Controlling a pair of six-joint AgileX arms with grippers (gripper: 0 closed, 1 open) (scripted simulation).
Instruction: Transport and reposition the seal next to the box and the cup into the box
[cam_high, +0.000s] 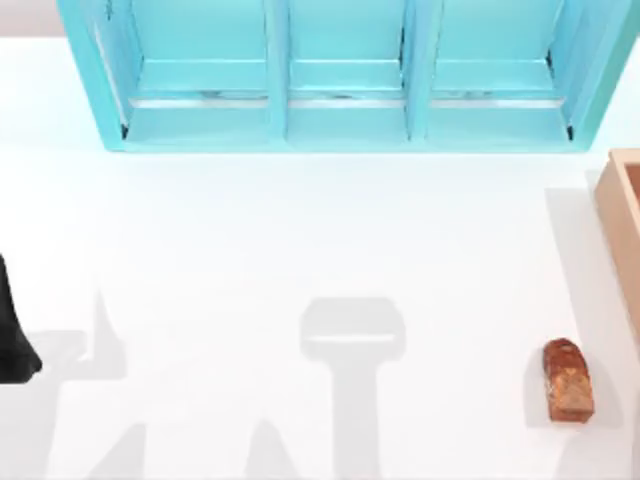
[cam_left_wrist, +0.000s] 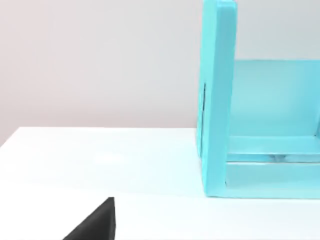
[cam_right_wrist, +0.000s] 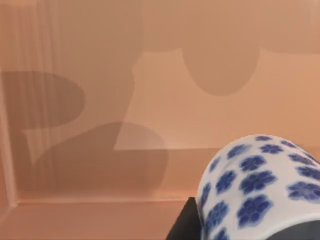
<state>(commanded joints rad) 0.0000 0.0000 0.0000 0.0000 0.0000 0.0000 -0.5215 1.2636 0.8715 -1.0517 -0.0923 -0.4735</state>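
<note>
Left pincer (cam_left_wrist: 95, 225): parked at the table's left edge, by the end of the shelf unit (cam_high: 340, 80). We cannot tell whether it is released or clenched.

Right pincer (cam_right_wrist: 181, 229): down inside the box (cam_high: 622, 195) at the table's right edge. We judge it clenched on the cup (cam_right_wrist: 260, 185), whose white-and-blue side lies against the dark finger.

Cup: above the box floor, reddish-brown walls behind it. We cannot tell whether it touches the floor.

Seal (cam_high: 568, 381): flat on the table, near the box's corner, on the side away from the shelf. That placing looks done.

Hazards:
- If we let go while the cup is tilted or off the floor, it could topple and roll against a wall.
- If we draw out askew, a finger could catch the rim and drag the cup over.
- If the arm swings low on leaving, it could knock the seal away from the box.

Surface: white table (cam_high: 300, 260), smooth and bare, crossed by grey arm shadows. A rolling thing would meet little to stop it.

Room: plain pale wall (cam_left_wrist: 100, 60) behind the turquoise shelf unit along the far edge.
</note>
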